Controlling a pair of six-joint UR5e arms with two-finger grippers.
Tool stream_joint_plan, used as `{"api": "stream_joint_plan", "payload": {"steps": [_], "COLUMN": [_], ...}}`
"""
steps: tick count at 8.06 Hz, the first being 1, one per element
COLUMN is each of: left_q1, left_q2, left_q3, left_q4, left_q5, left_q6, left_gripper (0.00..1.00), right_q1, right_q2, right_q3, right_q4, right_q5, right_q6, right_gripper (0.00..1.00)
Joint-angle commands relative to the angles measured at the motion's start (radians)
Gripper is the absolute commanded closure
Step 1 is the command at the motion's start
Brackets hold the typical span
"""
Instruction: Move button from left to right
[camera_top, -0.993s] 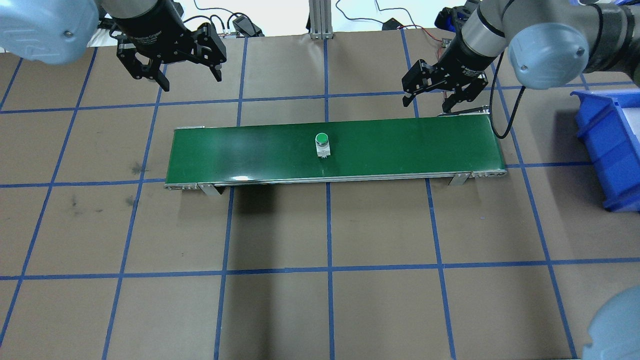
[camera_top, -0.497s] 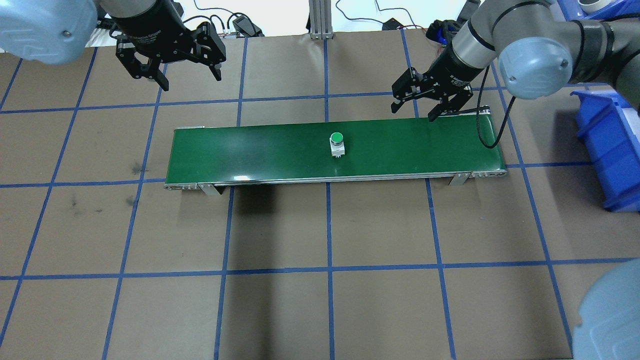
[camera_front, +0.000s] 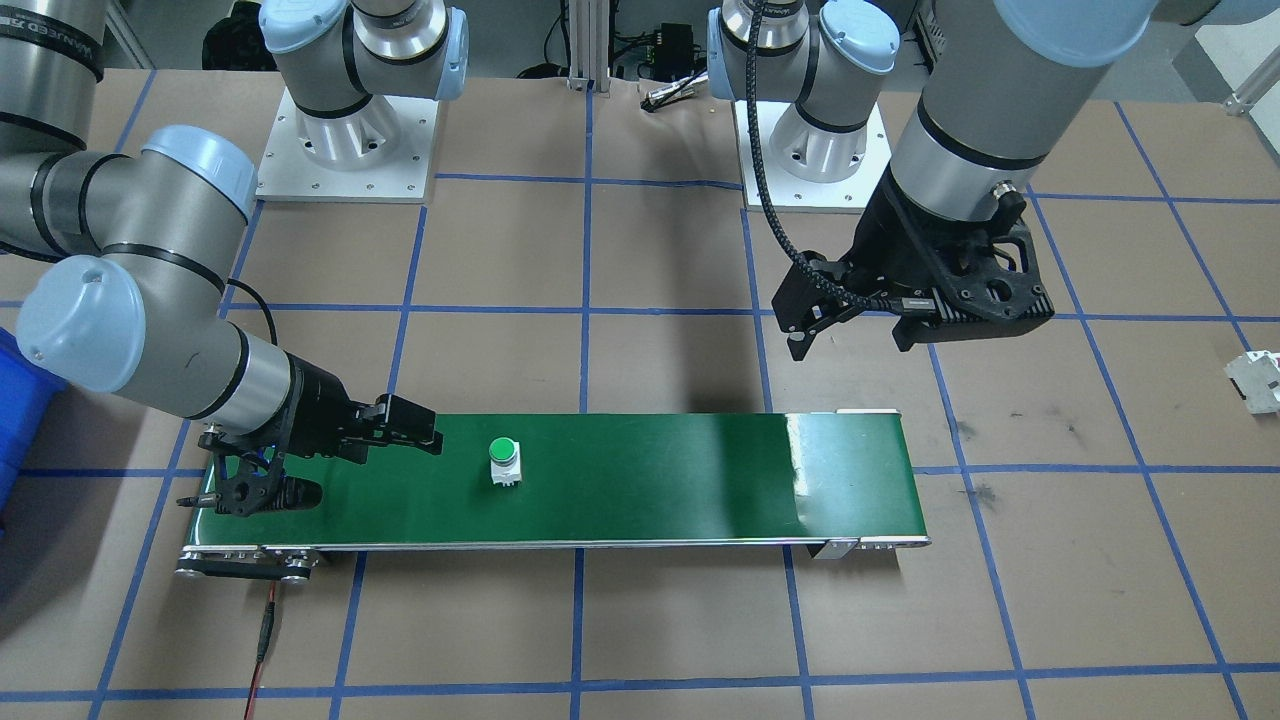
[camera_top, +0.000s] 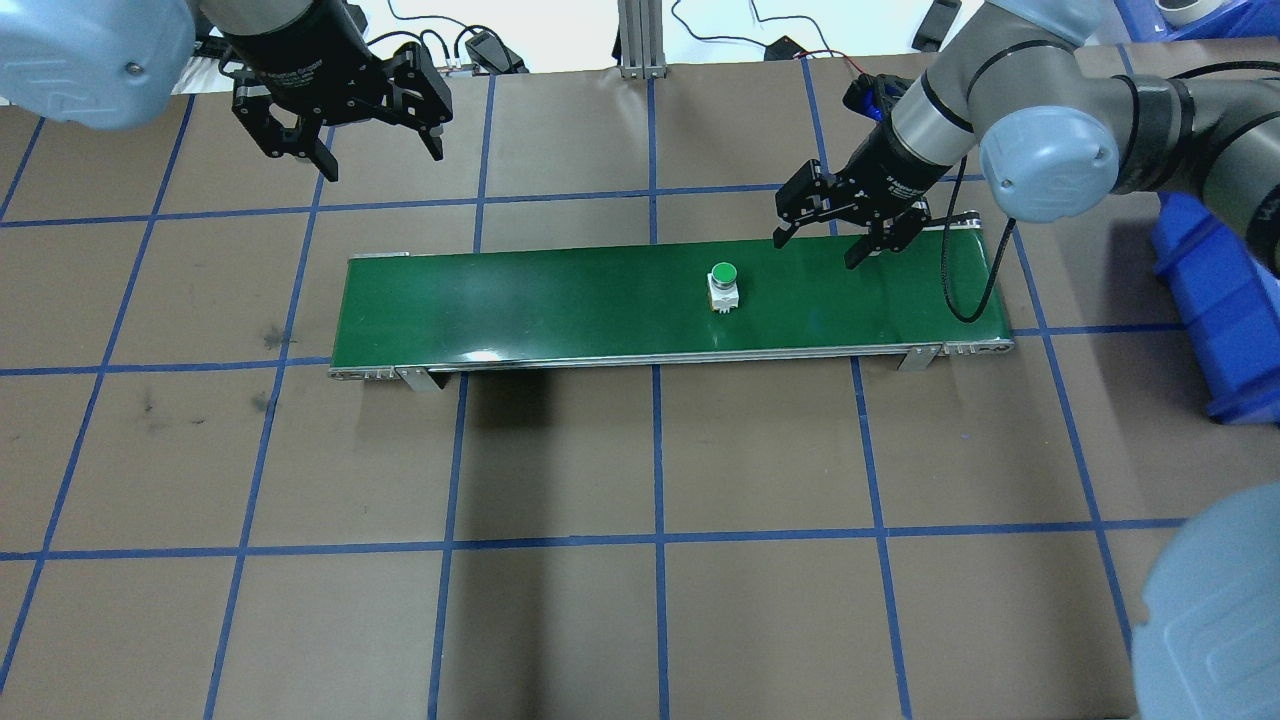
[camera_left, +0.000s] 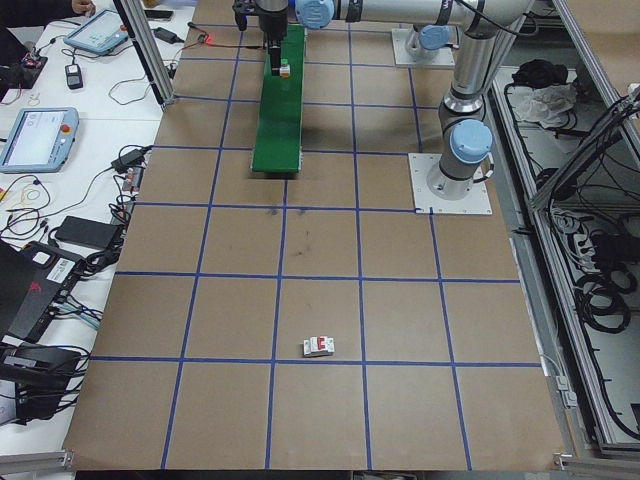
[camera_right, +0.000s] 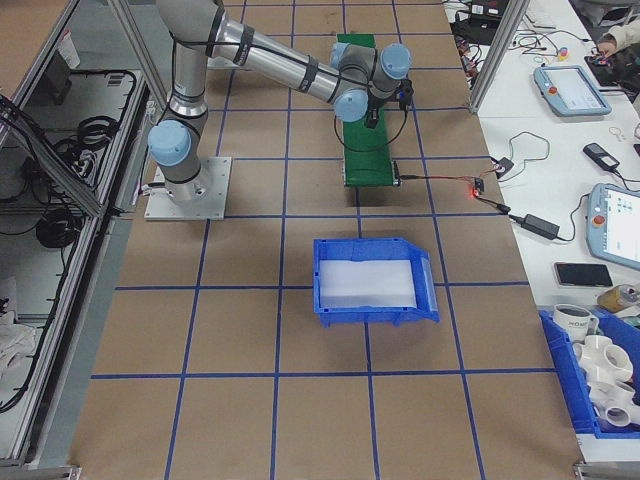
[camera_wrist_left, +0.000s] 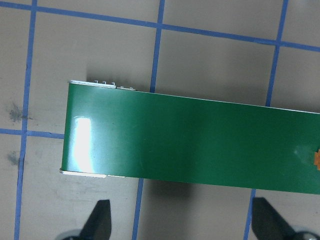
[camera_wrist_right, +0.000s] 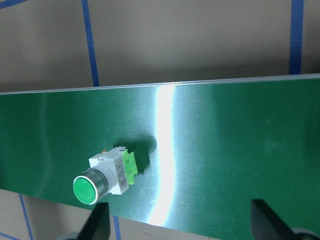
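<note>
In the overhead view, the table is brown with blue tape lines. The near part, at 6 o'clock, has only the tape squares on it.

Farther up, in the middle, lies a long green belt. The button stands on the belt, a little toward 3 o'clock from the belt's middle. Its green cap faces up and its white body sits under it. In the right wrist view the button shows a yellow-green bit at its base, and nothing touches it.

At 2 o'clock from the button, the right gripper hangs over the far edge of the belt. Its two fingers are spread apart and hold nothing. It is near the button but not touching it.

Out at 3 o'clock, on the table, sits a blue bin.

Farthest away, at 11 o'clock, the left gripper hangs high over the belt's left end. Its fingers are spread wide too, with nothing between them. It is well apart from the button.

In the left side view, a small white and red part lies alone on the table, far from the belt.
</note>
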Motion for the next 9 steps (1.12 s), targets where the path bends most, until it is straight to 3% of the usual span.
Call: {"api": "stream_joint_plan", "payload": {"steps": [1,7,8,9], "left_q1": [0.000,0.000,0.000,0.000], "left_q2": [0.006,0.012,0.012,0.012], "left_q3": [0.000,-0.005,-0.006,-0.006], "left_q4": [0.004,0.004,0.006,0.006], "left_q5": [0.001,-0.003,-0.003,-0.003], "left_q6": [0.010,0.012,0.012,0.012], "left_gripper": [0.00,0.00,0.00,0.00], "right_q1": [0.000,0.000,0.000,0.000], "right_q2": [0.004,0.033,0.040,0.049], "right_q3": [0.001,0.001,0.001,0.000], "right_q4": [-0.002,-0.006,-0.007,-0.014], "right_q5": [-0.003,-0.007,-0.024,-0.108], "right_q6": [0.012,0.012,0.011,-0.001], "right_gripper": [0.00,0.00,0.00,0.00]}}
